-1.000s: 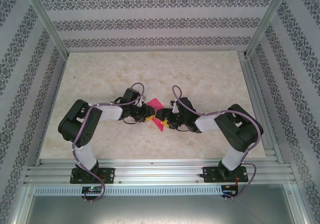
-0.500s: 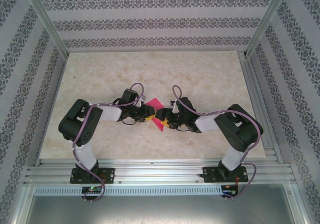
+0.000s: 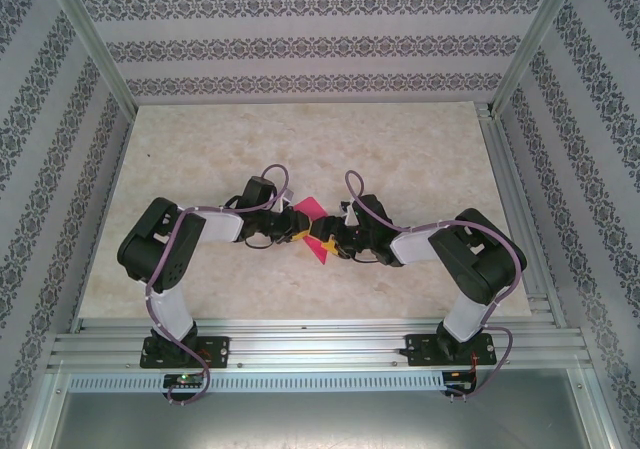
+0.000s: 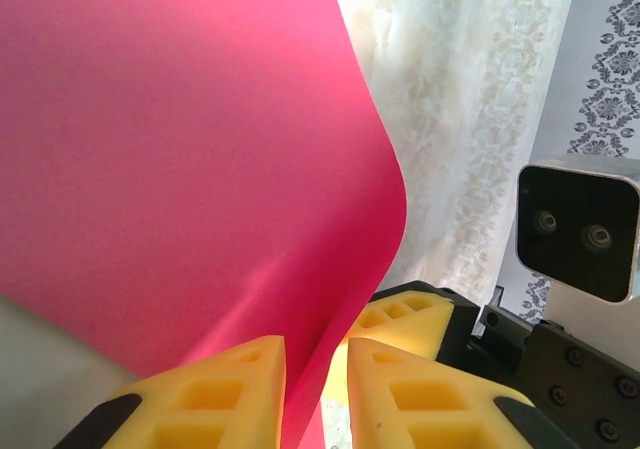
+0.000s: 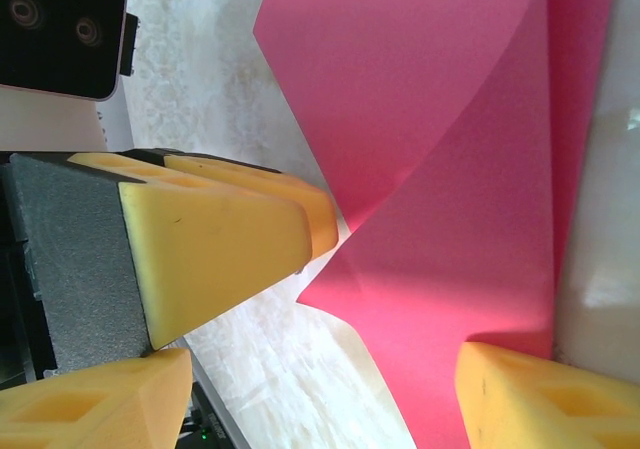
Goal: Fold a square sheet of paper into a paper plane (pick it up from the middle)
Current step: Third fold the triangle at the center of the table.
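Paper [image 3: 309, 208] sits mid-table [image 3: 200, 149], lifted between the arms. Long axis runs far-to-near, lower tip pointing at the near edge. Left gripper [image 4: 316, 359] is partly open around its edge. Right gripper [image 5: 325, 379] has its jaws apart, straddling it. Pose is essentially unchanged from a second ago.

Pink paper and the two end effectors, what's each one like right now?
square sheet of paper: bent over in a curve, not yet a plane.
left end effector: partly open, the paper between its fingers.
right end effector: open wide, gripping nothing.
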